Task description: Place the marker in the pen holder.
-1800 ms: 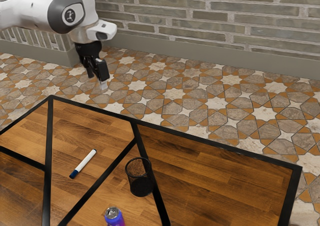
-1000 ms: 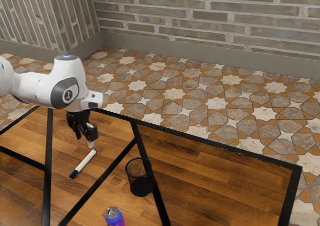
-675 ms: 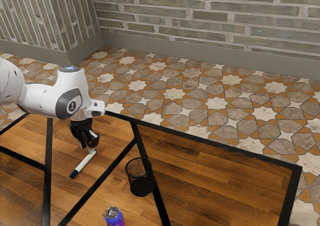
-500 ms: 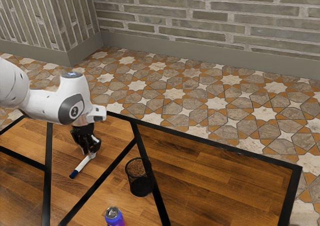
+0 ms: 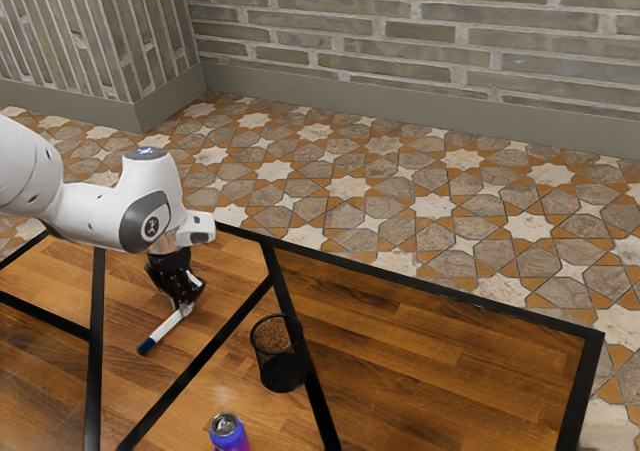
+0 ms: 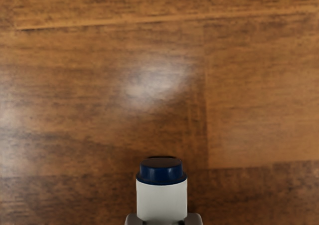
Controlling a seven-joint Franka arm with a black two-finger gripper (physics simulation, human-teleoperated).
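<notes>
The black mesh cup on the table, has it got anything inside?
Nothing stands up in the cup: through its open top and mesh the wooden table shows. Its bottom is dark, so anything small lying there can't be made out.

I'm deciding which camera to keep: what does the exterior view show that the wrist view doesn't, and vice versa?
Exterior view: the pen holder, can, arm, tiled floor and brick wall.
Wrist view: the flat face of the blue end of the marker.
Both: marker, gripper shut on it, wooden tabletop.
</notes>
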